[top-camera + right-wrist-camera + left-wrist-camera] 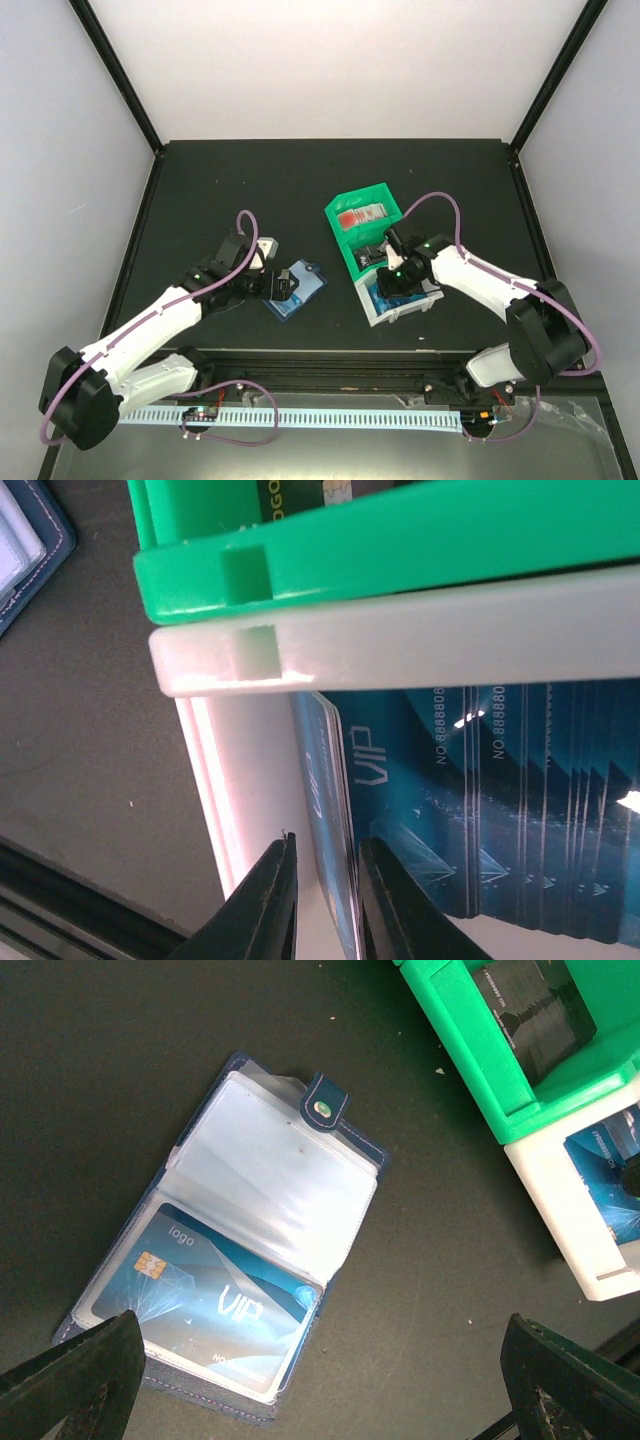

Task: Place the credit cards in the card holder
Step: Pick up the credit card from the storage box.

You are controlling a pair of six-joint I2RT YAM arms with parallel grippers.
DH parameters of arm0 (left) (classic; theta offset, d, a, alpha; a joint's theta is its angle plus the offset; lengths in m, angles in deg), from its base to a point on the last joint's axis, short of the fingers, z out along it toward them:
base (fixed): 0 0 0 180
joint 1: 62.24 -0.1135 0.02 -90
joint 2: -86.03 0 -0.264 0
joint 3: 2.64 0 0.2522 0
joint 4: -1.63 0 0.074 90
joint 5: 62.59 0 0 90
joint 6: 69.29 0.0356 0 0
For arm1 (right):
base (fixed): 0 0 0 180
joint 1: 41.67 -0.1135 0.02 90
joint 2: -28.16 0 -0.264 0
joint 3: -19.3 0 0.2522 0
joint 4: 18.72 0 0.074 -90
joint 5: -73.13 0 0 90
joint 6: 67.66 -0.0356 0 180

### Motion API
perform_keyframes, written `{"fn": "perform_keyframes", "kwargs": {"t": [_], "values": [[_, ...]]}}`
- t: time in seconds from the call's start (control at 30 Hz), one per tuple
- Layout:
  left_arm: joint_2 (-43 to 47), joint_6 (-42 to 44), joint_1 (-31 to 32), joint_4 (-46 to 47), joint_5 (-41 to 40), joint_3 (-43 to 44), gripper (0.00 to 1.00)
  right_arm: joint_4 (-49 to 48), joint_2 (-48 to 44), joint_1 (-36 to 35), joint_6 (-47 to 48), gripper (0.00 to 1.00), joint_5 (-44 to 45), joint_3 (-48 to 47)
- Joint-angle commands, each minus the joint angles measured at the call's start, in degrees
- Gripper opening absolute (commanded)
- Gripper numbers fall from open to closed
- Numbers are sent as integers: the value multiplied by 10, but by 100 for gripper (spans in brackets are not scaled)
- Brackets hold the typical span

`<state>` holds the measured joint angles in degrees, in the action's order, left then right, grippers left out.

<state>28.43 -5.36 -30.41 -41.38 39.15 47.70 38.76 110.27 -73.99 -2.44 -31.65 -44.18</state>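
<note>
The card holder (297, 288) (270, 1170) lies open on the dark table, clear sleeves up, with one blue credit card (215, 1305) in its near sleeve. My left gripper (270, 280) (322, 1340) hovers over it, open and empty. Several more credit cards (480, 810) (385, 297) are stacked in the white bin (400, 645) (560, 1200). A few of them (335, 780) stand tilted up on edge at the stack's left end. My right gripper (388, 283) (328, 850) reaches into the bin, its jaws partly open round these raised cards.
A green bin (345, 248) (400, 550) (470, 1050) adjoins the white bin on its far side and holds red-and-white items (362, 216) and a black item (535, 1010). The bins sit right of the holder. A corner of the holder (25, 540) shows in the right wrist view.
</note>
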Motion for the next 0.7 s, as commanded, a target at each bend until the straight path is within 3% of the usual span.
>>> {"fn": "perform_keyframes", "kwargs": {"t": [0.0,0.67], "values": [[11,-6,-4,-7,-9,2,99,9,-10,1,-12,20,-33,3],[31,-15,-4,-17,-16,-9,99,-29,58,1,-9,30,-59,-11]]}}
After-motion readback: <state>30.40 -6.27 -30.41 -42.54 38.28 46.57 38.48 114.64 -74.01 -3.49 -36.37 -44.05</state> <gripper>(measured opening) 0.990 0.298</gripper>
